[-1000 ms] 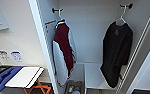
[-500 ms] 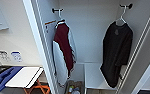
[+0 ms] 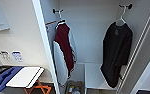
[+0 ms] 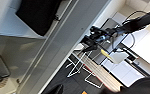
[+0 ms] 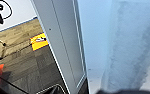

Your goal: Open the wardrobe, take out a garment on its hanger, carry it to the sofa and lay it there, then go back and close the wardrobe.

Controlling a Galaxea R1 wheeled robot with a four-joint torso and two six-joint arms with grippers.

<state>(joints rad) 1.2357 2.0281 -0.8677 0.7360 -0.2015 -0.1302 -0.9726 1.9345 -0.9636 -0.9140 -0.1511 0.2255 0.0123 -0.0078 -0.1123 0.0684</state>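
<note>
Wardrobe [image 3: 91,37] doors stand open. Inside, the black garment [image 3: 116,53] hangs on its white hanger [image 3: 120,20] from a peg at the right, its hem reaching a white shelf [image 3: 93,75]. Well apart at the left hangs a dark red garment [image 3: 64,50]. Whether either hand is spread or pressed together cannot be told.

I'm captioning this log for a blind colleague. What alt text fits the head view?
An open white wardrobe holds a long black garment on a white hanger at the right and a dark red and grey garment at the left, above a white shelf.
</note>
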